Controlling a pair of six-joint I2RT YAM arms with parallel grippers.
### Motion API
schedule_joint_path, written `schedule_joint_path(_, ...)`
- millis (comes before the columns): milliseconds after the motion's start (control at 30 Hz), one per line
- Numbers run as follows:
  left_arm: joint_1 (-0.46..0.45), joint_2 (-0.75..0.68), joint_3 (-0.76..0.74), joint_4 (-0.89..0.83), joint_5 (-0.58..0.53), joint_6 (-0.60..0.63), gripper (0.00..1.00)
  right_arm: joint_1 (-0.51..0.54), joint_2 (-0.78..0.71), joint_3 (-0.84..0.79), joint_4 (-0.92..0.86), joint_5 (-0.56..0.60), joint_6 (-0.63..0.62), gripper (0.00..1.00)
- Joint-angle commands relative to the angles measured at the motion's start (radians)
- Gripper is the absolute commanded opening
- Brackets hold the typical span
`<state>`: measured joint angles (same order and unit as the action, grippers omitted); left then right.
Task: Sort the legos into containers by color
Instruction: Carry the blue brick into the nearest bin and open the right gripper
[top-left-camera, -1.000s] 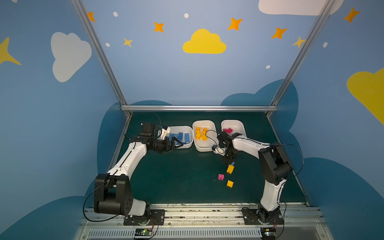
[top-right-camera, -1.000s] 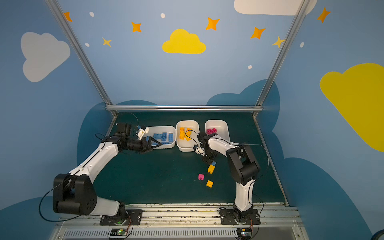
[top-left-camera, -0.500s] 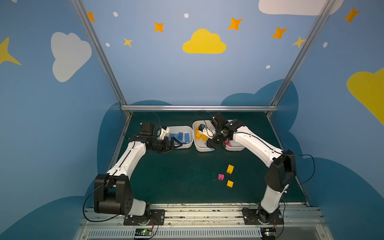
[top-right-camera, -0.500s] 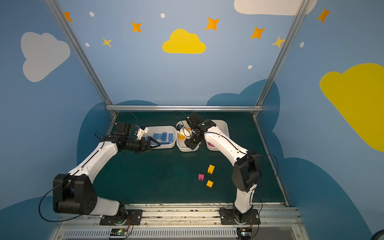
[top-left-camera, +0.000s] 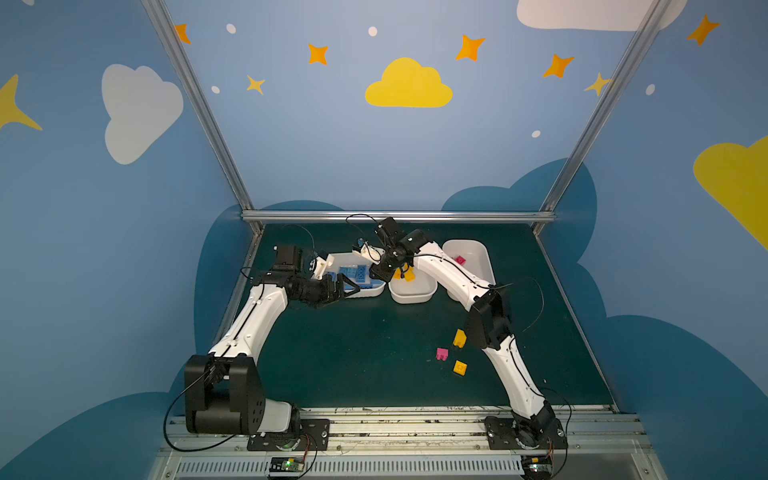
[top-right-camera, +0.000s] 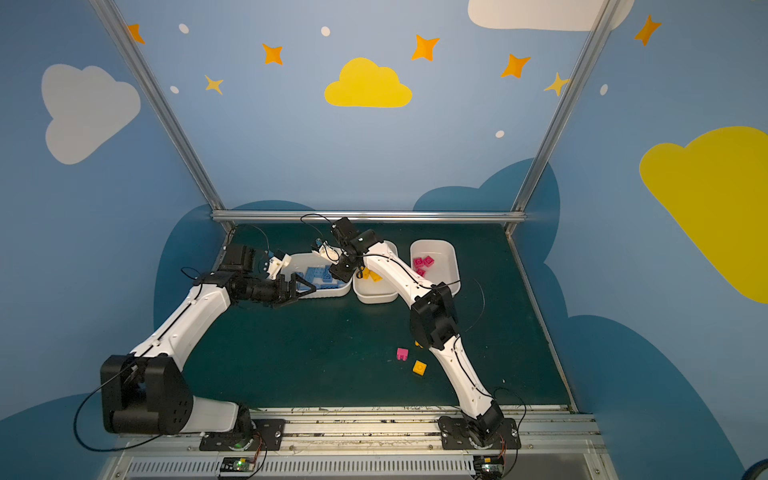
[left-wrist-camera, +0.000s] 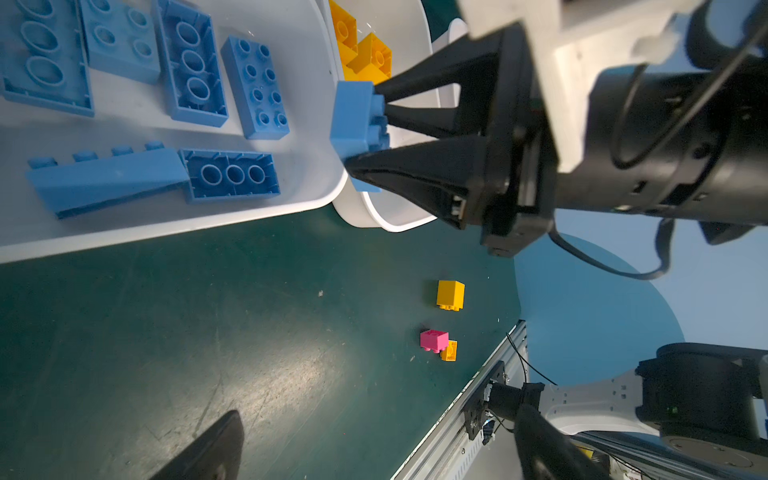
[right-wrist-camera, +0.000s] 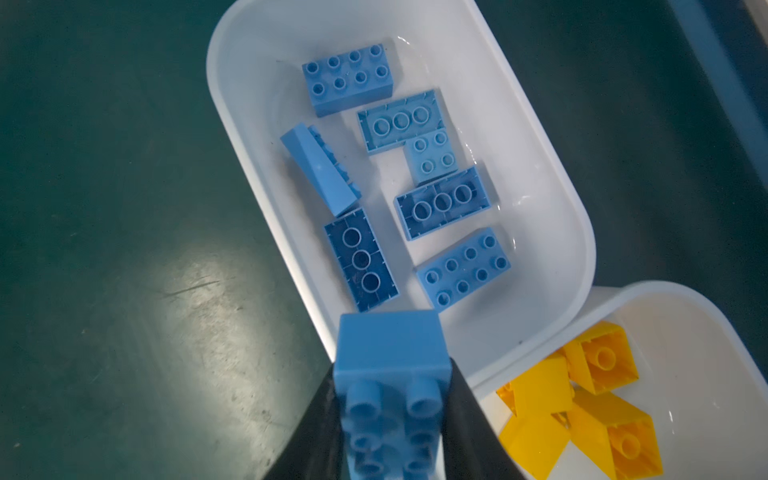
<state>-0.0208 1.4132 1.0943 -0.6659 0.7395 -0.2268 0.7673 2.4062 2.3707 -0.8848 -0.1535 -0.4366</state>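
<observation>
My right gripper (right-wrist-camera: 392, 415) is shut on a blue lego (right-wrist-camera: 392, 374), its studs facing the wrist camera. It hangs over the near right corner of the left container (right-wrist-camera: 232, 124), where several blue legos (right-wrist-camera: 463, 268) lie. In both top views it (top-left-camera: 380, 272) reaches across the middle container (top-left-camera: 411, 296) with yellow legos. The right container (top-right-camera: 449, 253) has pink legos (top-right-camera: 423, 262). My left gripper (top-left-camera: 351, 286) stands open at the left container's front rim, holding nothing. A pink lego (top-left-camera: 442, 354) and two yellow legos (top-left-camera: 459, 337) (top-left-camera: 460, 368) lie on the green mat.
The right arm's elbow (top-left-camera: 490, 316) hangs just above the loose legos at the front right. The metal rail (top-left-camera: 395, 419) runs along the mat's front edge. Blue walls and frame posts (top-left-camera: 399, 216) close in the back and sides.
The right arm lifted the blue lego from beside the loose legos and swung back and left, over the middle container to the left container's edge. The left arm stayed put.
</observation>
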Motion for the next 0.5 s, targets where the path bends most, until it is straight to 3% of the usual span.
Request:
schedule_joint_path(0, 0.007, -0.019, 0.01, -0.027, 0.004, 0.028, 1.0, 0.004, 0.007, -0.016, 0.145, 0.007, -0.018, 0.27)
schedule_joint_path(100, 0.011, -0.018, 0.01, -0.032, 0.004, 0.034, 1.0, 0.004, 0.025, -0.046, 0.215, 0.009, -0.016, 0.28)
schedule_joint_path(233, 0.015, -0.013, 0.003, -0.028, 0.008, 0.034, 1.0, 0.002, 0.097, 0.037, 0.142, 0.019, -0.031, 0.28)
schedule_joint_path(467, 0.015, 0.0, -0.001, -0.014, 0.014, 0.028, 0.99, 0.007, 0.134, 0.037, 0.132, 0.01, -0.04, 0.3)
